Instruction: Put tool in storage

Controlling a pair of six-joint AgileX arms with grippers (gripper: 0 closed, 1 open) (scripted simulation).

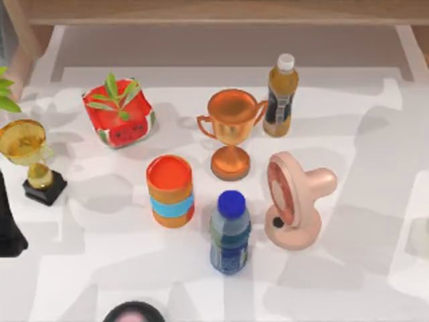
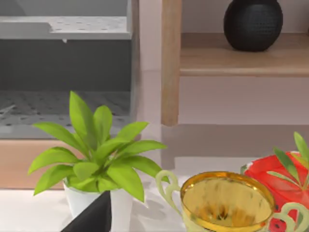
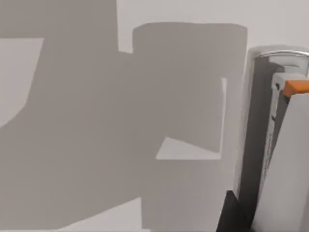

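White and marbled with grey shadow, the desk (image 1: 348, 134) carries a crowd of things: a red watermelon-patterned planter (image 1: 119, 114) at the back left, a copper trophy (image 1: 231, 131) in the middle, an amber bottle (image 1: 280, 97) with a white cap just behind and to the right of it, an orange can (image 1: 171, 191) with a blue band, a blue bottle (image 1: 230, 231) near the front, and a pink fan (image 1: 295, 198) just to that bottle's right. A gold trophy (image 1: 30, 157) on a black base stands at the far left. The left arm (image 1: 8, 228) sits just in front of it at the desk's left edge. Its pincer (image 2: 92, 216) shows as a dark wedge beside a leafy plant (image 2: 96, 154) in a white pot, and I cannot tell its state. The right wrist view looks over shadowed desk surface, with what seems to be the tool (image 3: 285, 159), a whitish-grey elongated object with an orange patch, upright and close to the camera. A dark part of the right pincer (image 3: 233, 212) lies against its foot. I cannot tell whether it grips.
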